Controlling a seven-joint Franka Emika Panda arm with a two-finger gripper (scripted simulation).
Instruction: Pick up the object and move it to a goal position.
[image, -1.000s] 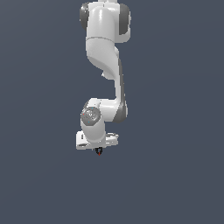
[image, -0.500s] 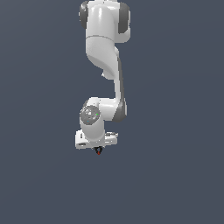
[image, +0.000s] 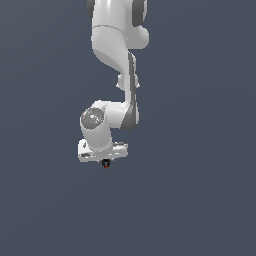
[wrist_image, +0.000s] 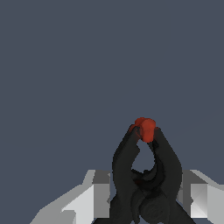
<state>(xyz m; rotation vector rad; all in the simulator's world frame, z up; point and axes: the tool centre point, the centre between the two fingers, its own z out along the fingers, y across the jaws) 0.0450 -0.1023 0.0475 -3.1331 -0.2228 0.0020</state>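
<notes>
The object (wrist_image: 145, 168) is a small black V-shaped item with two prongs that meet at a red tip (wrist_image: 145, 127). It sits between the grey-white fingers (wrist_image: 101, 192) of my gripper (wrist_image: 146, 188), which is shut on it. In the exterior view the white arm hangs down from the top, and the gripper (image: 105, 163) is under the white hand (image: 102, 150). There the object (image: 105, 164) shows only as a tiny black and red speck below the hand. No goal marker is in view.
Both views show only a plain dark blue-grey background around the arm. No other object, edge or surface detail shows.
The hand, with the object in it, has shifted slightly up and toward the exterior view's left. The grip looks unchanged.
</notes>
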